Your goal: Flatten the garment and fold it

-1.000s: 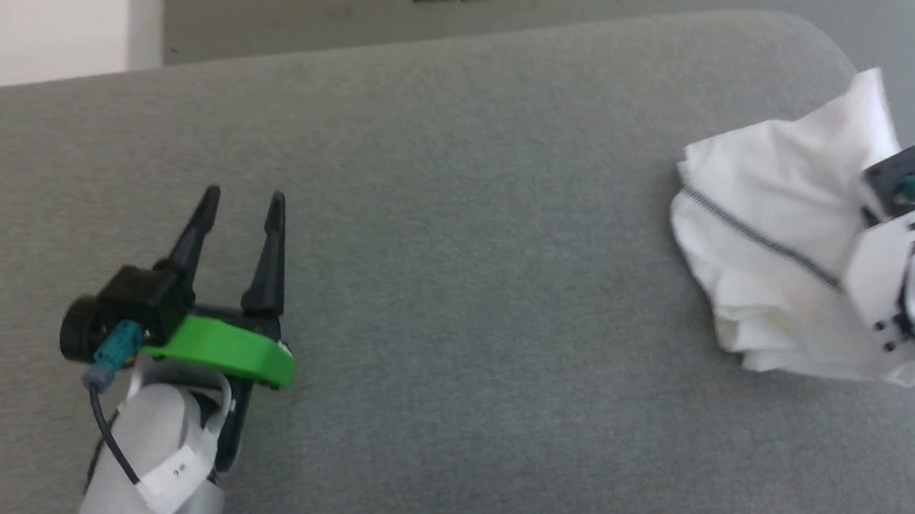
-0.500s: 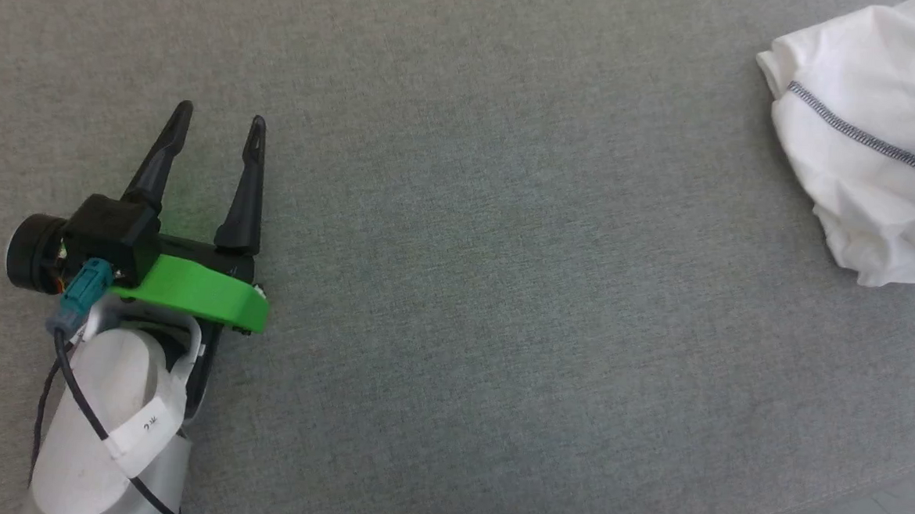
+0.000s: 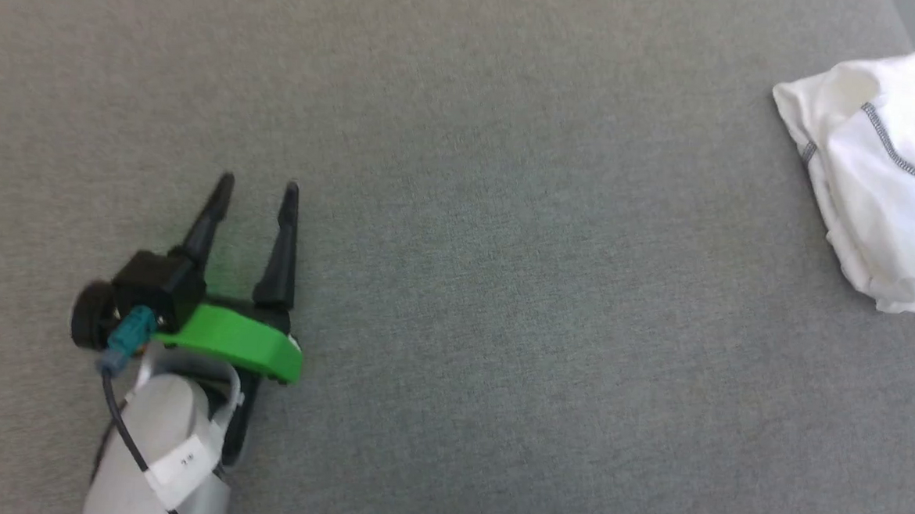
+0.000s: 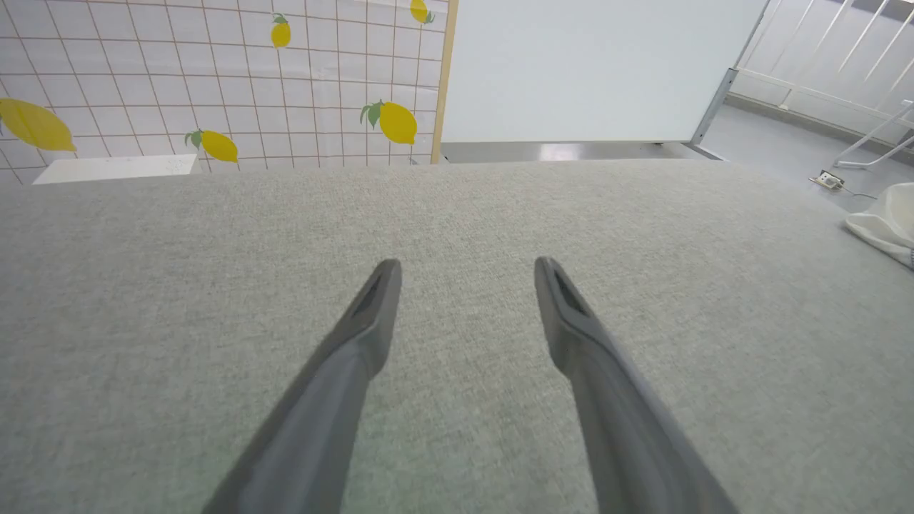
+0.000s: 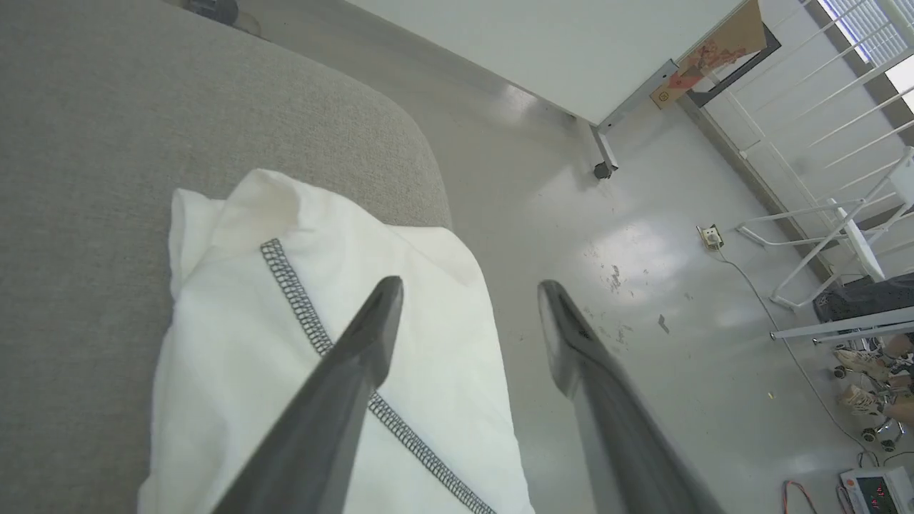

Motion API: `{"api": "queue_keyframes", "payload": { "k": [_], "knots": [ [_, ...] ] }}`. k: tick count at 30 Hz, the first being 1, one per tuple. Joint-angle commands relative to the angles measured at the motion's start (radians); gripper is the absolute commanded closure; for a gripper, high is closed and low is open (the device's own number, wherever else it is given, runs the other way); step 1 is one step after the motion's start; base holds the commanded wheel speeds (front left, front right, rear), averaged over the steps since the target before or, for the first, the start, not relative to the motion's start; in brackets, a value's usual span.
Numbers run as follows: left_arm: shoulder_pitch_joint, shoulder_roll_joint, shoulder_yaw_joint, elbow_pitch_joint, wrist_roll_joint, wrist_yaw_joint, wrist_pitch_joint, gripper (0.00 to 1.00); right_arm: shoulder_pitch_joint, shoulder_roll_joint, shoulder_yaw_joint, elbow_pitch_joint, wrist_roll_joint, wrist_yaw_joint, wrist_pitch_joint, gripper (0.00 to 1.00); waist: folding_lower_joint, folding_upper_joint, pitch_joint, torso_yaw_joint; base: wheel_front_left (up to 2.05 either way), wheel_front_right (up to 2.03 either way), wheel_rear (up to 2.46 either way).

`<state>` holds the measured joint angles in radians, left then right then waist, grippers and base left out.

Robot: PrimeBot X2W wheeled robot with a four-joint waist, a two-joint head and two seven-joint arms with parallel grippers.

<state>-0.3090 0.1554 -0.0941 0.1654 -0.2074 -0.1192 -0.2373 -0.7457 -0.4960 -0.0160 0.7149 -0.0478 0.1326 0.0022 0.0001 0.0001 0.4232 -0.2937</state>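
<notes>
In the head view, a folded white thin-fabric garment (image 3: 877, 177) with a grey stitched seam is seen lying at the far right edge of the grey fabric-covered surface (image 3: 503, 291). The left hand (image 3: 259, 184) is held well apart from it at the lower left, its two dark fingers spread and nothing between them. In the left wrist view, the left hand (image 4: 466, 264) is shown with its fingers parted over bare surface (image 4: 457, 207), and only a sliver of the garment (image 4: 885, 221) is caught at the right margin. In the right wrist view, the right hand (image 5: 470, 284) is seen spread and empty above the garment (image 5: 228, 335), one finger over the cloth and the other over the pale glossy floor (image 5: 643, 250) beyond the rounded corner of the surface (image 5: 86, 143). Whether the cloth is touched cannot be told. The flattening and folding are judged to be done, since the folded garment has been set aside. For the next move, the right hand would need to be drawn back from the garment, and the garment left at the right edge.
</notes>
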Motion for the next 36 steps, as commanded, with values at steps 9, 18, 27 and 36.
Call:
{"api": "queue_keyframes", "payload": {
  "k": [9,18,27,36],
  "knots": [
    [0.089,-0.046,-0.018,0.084,-0.029,0.004,-0.023,0.0,0.258,0.094,-0.072,-0.281,0.135,-0.002,-0.076,0.0,-0.0001,-0.0001,-0.306,0.198,0.0,0.0,0.0],
    [0.14,-0.079,-0.02,0.086,-0.045,0.008,-0.024,0.0,0.558,0.302,-0.146,-0.633,0.145,-0.002,-0.055,0.0,-0.0001,-0.0001,-0.375,0.274,0.0,0.0,0.0],
    [0.179,-0.093,0.003,0.095,-0.048,0.017,-0.024,0.0,0.721,0.416,-0.116,-0.726,0.125,-0.002,-0.1,0.0,-0.0001,-0.0001,-0.402,0.303,0.0,0.0,0.0],
    [0.214,-0.101,0.013,0.106,-0.048,0.015,-0.024,0.0,0.81,0.445,-0.101,-0.719,0.111,-0.002,-0.122,0.0,-0.0001,-0.0001,-0.421,0.306,0.0,0.0,0.0]
  ]
}}
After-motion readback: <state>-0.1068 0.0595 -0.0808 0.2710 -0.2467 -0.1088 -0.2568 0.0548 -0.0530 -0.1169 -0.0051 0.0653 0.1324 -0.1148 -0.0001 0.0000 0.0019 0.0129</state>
